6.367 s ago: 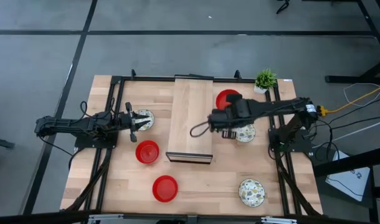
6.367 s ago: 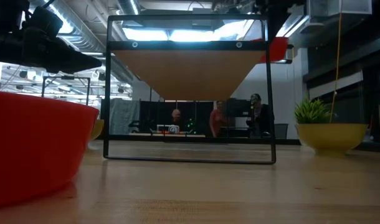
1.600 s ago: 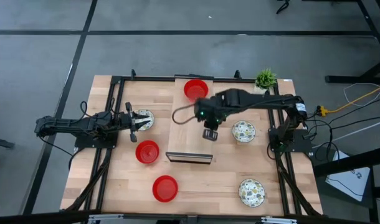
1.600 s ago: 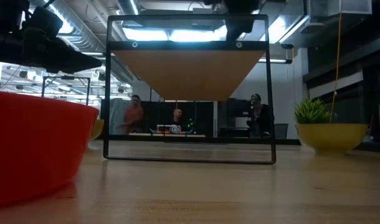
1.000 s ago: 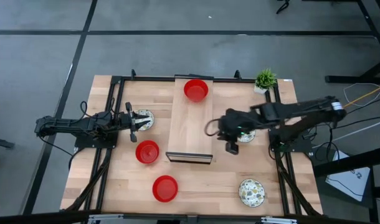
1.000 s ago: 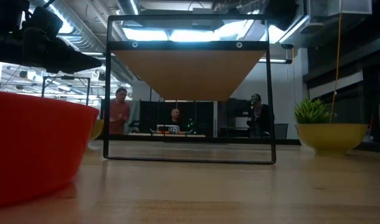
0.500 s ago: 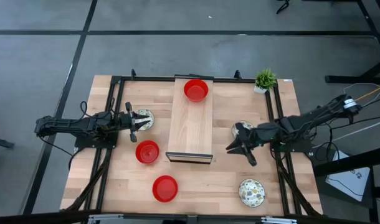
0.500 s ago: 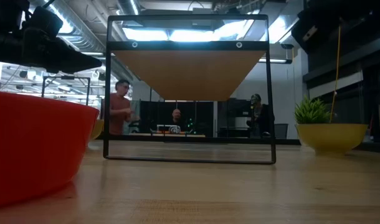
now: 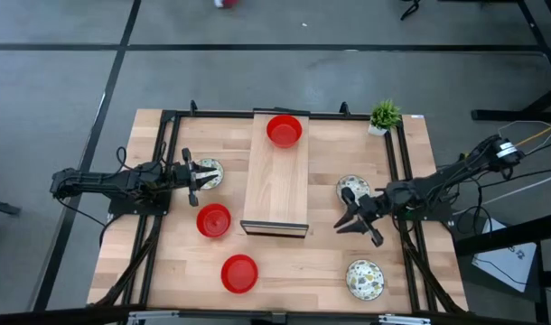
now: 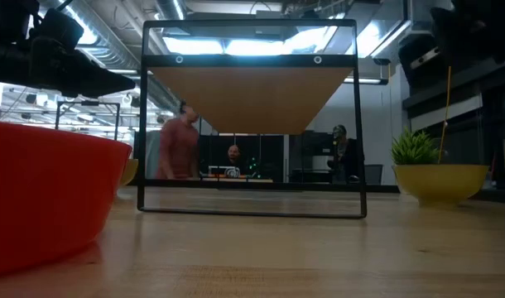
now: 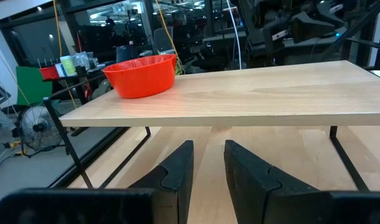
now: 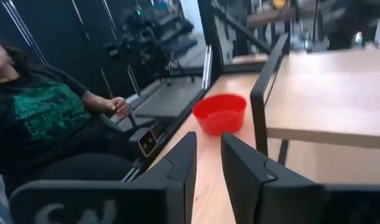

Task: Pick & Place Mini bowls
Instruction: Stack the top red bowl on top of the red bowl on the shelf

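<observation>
**Q:** Where are the mini bowls relative to each gripper?

**A:** The right gripper [image 9: 359, 224] hangs empty with fingers slightly apart, just beside a patterned bowl [image 9: 350, 189] and short of a second patterned bowl [image 9: 365, 278] near the table's front edge. One red bowl [image 9: 284, 130] sits on the far end of the raised wooden platform [image 9: 277, 181]. The left gripper [image 9: 196, 175], fingers set to a narrow gap, holds nothing and is at a third patterned bowl [image 9: 210, 172].

**Q:** What open room remains?

**A:** Two red bowls [image 9: 213, 219] [image 9: 239, 273] lie on the table [image 9: 294, 271] left of the platform. The platform's near end is bare. A potted plant [image 9: 384, 116] stands at the far right corner.
</observation>
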Robot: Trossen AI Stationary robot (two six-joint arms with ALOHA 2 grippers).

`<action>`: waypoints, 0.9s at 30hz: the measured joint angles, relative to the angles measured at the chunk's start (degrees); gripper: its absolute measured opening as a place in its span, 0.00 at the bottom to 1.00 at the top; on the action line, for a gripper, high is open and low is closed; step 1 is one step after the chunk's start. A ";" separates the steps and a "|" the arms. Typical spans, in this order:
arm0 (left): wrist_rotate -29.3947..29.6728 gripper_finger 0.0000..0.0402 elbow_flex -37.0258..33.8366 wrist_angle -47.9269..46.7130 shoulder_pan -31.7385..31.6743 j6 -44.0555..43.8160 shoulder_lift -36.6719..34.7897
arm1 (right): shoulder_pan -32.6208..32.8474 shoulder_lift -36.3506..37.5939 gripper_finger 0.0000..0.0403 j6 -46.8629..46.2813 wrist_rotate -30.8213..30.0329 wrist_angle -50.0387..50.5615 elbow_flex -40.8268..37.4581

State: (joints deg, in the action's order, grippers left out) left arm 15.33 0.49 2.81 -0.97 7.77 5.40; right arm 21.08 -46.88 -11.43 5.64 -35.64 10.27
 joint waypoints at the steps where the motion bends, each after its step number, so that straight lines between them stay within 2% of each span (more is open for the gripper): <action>1: 0.00 0.21 0.00 0.00 0.00 0.00 -0.01 | 0.00 0.06 0.19 0.82 -0.02 -2.32 -1.28; 5: 0.00 0.21 0.00 0.02 0.01 0.00 0.01 | 0.00 1.07 0.19 5.09 0.01 -8.77 -4.52; 12: 0.01 0.21 -0.02 0.01 0.01 0.00 -0.01 | -1.50 7.11 0.19 9.08 -0.12 -9.04 -8.31; 19: 0.00 0.21 0.00 0.03 0.00 0.56 0.01 | -3.69 13.08 0.19 14.40 -10.64 -6.47 -9.97; 23: 0.05 0.21 -0.02 0.11 0.01 4.06 -0.01 | -5.88 15.10 0.19 18.68 -11.16 -6.20 -9.97; 27: 0.04 0.21 -0.02 0.13 0.00 4.18 -0.01 | -9.40 16.42 0.19 18.96 -12.56 -5.19 -9.95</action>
State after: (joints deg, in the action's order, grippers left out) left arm 15.38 0.47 2.94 -0.97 11.95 5.39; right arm 11.68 -30.46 7.53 -6.92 -40.82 0.32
